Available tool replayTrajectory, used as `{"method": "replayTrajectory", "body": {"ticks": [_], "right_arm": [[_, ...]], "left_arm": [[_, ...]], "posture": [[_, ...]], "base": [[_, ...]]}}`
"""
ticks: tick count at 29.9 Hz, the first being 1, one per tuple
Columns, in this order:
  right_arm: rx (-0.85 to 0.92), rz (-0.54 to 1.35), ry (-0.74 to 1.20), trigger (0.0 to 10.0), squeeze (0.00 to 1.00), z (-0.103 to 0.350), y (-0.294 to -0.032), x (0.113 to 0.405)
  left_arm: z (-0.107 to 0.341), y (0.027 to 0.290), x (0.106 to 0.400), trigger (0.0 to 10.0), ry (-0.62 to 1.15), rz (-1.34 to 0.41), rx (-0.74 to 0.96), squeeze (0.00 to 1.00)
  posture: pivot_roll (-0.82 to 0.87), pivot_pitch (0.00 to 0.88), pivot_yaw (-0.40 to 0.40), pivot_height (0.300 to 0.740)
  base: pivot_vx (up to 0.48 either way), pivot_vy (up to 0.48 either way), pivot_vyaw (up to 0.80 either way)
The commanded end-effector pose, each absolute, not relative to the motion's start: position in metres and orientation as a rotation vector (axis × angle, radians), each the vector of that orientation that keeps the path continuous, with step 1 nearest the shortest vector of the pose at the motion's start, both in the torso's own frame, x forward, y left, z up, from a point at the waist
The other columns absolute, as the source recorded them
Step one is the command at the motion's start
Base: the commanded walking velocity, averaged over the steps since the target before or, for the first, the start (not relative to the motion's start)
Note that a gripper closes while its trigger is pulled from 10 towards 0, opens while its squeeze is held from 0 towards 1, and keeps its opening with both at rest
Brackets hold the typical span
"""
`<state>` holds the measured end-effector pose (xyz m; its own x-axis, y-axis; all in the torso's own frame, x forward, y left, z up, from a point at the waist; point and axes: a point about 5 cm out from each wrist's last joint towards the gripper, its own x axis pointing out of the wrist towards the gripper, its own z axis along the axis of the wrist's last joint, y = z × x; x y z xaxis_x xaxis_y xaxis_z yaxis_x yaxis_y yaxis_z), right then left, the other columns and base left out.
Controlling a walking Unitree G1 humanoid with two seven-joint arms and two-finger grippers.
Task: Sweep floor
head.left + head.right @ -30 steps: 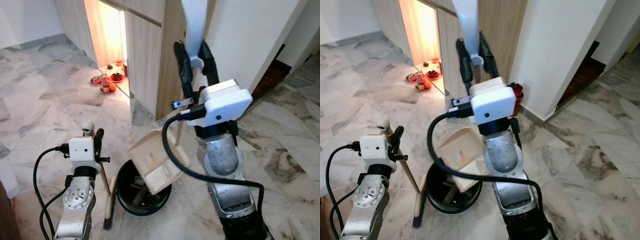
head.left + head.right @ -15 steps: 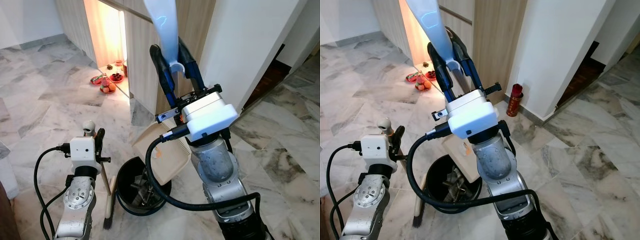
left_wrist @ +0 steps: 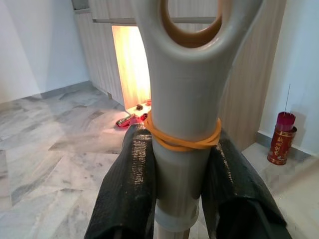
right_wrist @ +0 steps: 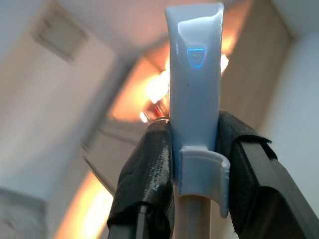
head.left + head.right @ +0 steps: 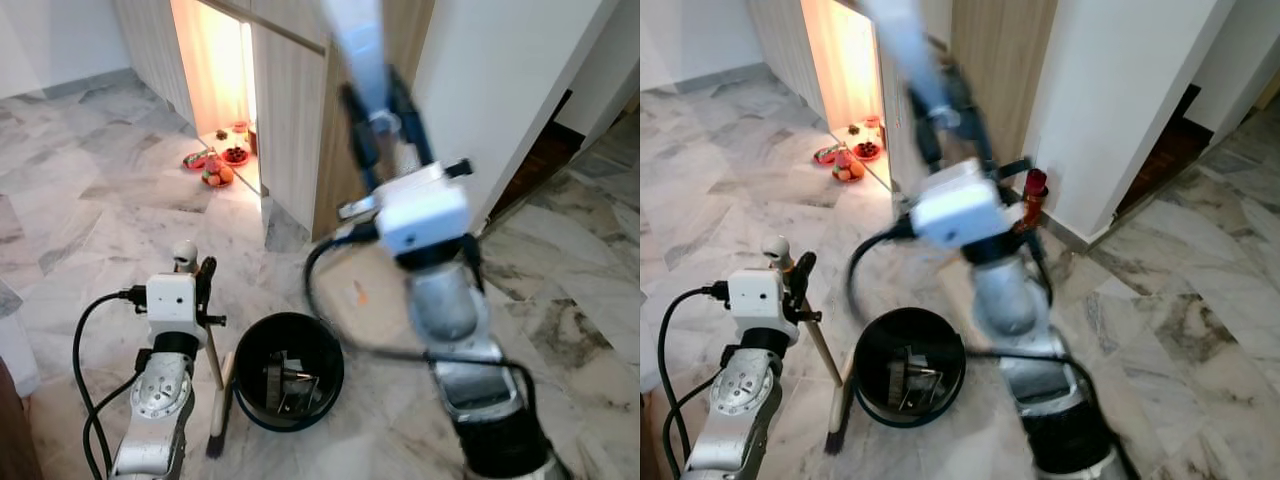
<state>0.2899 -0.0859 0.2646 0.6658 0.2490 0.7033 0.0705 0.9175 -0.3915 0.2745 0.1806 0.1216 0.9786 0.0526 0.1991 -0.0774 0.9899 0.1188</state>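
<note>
My right gripper (image 5: 385,115) is raised high and shut on the white-blue dustpan handle (image 4: 194,74). The beige pan (image 5: 358,292) hangs blurred below it, just right of the black bin (image 5: 243,352). The bin stands on the marble floor with dark debris inside. To the bin's left, my left gripper (image 5: 197,272) is shut on the wooden broom's grey looped cap (image 3: 184,94), just below the loop. The broom stands upright with its brush (image 5: 218,432) on the floor beside the bin.
A lit niche with red plates of fruit (image 5: 213,168) opens in the wooden cabinet wall (image 5: 290,110) ahead. A red incense holder (image 5: 1034,196) stands at the foot of the white wall. A dark doorway (image 5: 540,150) lies to the right, with open marble floor on the left.
My right arm has swung right and the dustpan has left its place over the bin, so the whole bin mouth now shows. The left arm and broom have stayed put.
</note>
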Motion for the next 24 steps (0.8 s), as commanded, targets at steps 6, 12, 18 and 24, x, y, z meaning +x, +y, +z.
{"method": "replayTrajectory", "body": {"ticks": [6,12,18,24], "right_arm": [[-0.435,-0.002,-0.751,10.0,0.00,0.251,-0.113,0.311],[-0.377,-0.104,-0.583,10.0,0.00,0.223,-0.136,0.327],[-0.318,-0.154,-0.478,10.0,0.00,0.202,-0.151,0.334],[-0.341,-0.149,-0.405,10.0,0.00,0.180,-0.157,0.335]], "left_arm": [[0.126,0.179,0.274,10.0,-0.231,0.048,0.156,0.00],[0.125,0.182,0.271,10.0,-0.227,0.056,0.159,0.00],[0.125,0.186,0.269,10.0,-0.227,0.064,0.165,0.00],[0.122,0.188,0.265,10.0,-0.212,0.071,0.163,0.00]], "posture": [[0.11,0.041,-0.077,0.740],[0.11,0.029,-0.082,0.740],[0.12,0.030,-0.084,0.740],[0.12,0.040,-0.087,0.740]], "base": [[0.000,0.000,0.00],[0.000,0.000,0.00],[0.000,0.000,0.00],[0.000,0.000,0.00]]}}
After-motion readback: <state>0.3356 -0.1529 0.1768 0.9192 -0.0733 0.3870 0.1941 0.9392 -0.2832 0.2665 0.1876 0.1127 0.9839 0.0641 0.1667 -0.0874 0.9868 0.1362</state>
